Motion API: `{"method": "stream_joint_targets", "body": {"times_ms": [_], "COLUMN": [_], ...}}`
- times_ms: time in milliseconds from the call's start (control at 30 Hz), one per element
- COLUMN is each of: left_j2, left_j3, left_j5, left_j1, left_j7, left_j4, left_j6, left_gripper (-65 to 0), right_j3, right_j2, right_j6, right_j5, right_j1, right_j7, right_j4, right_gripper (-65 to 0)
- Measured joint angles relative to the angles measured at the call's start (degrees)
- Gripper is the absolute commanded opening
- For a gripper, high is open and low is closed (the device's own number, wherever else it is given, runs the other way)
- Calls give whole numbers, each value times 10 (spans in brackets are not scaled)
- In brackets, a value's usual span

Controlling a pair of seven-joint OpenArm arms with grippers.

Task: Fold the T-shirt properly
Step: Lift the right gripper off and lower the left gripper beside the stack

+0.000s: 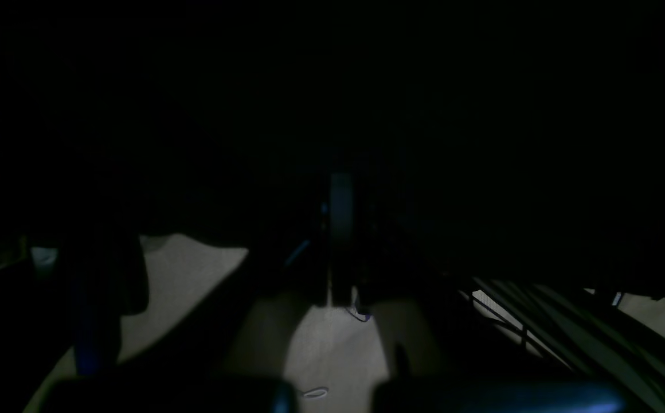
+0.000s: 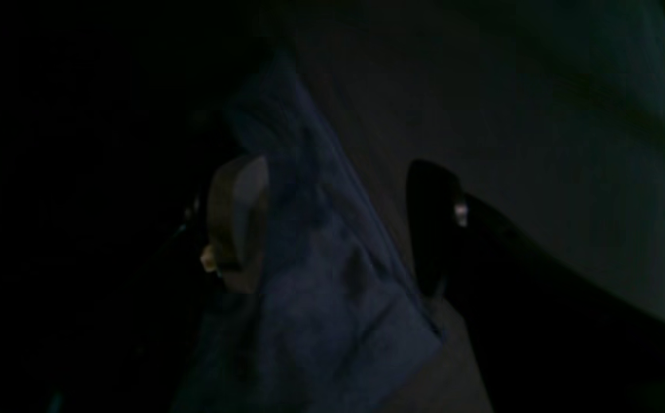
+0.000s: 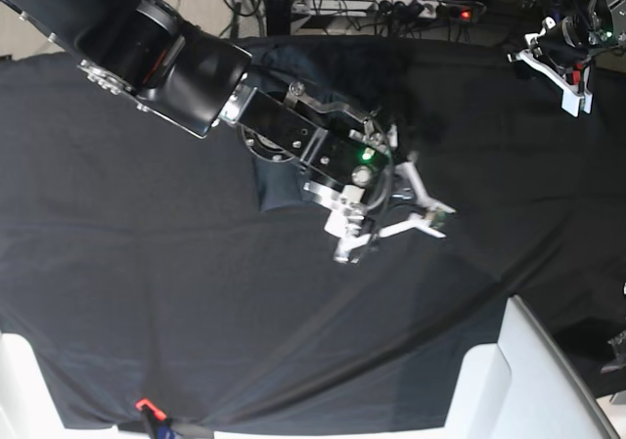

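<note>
The T-shirt [image 3: 277, 191] lies bunched near the middle of the black table cloth [image 3: 127, 263], mostly hidden under my right arm. My right gripper [image 3: 391, 236] hovers just right of it with its jaws spread wide. In the right wrist view a bluish fold of the T-shirt [image 2: 327, 287] runs between the fingers [image 2: 238, 223], and the right gripper [image 2: 335, 226] is open and clamps nothing. My left gripper [image 3: 559, 70] stands shut at the far right back corner, away from the shirt. The left wrist view is very dark, showing the left gripper [image 1: 341, 241] shut over pale floor.
A white moulded piece [image 3: 533, 380] rises at the table's front right edge. Cables and a power strip [image 3: 391, 7] lie behind the table. A small red clip [image 3: 145, 405] sits at the front edge.
</note>
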Motion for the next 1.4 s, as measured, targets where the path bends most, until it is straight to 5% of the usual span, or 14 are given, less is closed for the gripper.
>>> {"method": "stream_joint_targets", "body": {"times_ms": [100, 233, 367, 533, 667, 867, 1067, 1233, 1400], "left_j2": [5, 28, 41, 45, 25, 7, -5, -4, 24], "left_j3": [4, 7, 1, 10, 99, 224, 267, 295, 299], "left_j5": [7, -3, -1, 5, -2, -3, 2, -2, 1], "left_j1": [0, -3, -100, -211, -274, -364, -429, -446, -452], "left_j7": [8, 41, 221, 360, 353, 355, 345, 346, 345], "left_j4": [18, 112, 168, 174, 155, -15, -65, -63, -62], "left_j6": [3, 0, -1, 1, 75, 80, 76, -6, -63], "left_gripper": [-650, -650, -650, -650, -650, -650, -431, -219, -216], "right_j3": [-48, 7, 144, 279, 368, 423, 446, 460, 457], "right_j2": [2, -2, 29, 85, 89, 93, 86, 88, 83], "right_j6": [0, 7, 0, 0, 2, 2, 4, 2, 2], "right_j5": [-2, 3, -2, -9, -2, -6, -2, -8, -2], "right_j1": [2, -25, -59, -146, -197, -251, -283, -307, -317], "right_j7": [7, 14, 16, 2, -4, -38, -60, -90, -89], "right_j4": [15, 26, 29, 66, 106, 156, 225, 279, 294], "right_gripper": [-288, -288, -288, -288, -288, -288, -288, -288, -288]}}
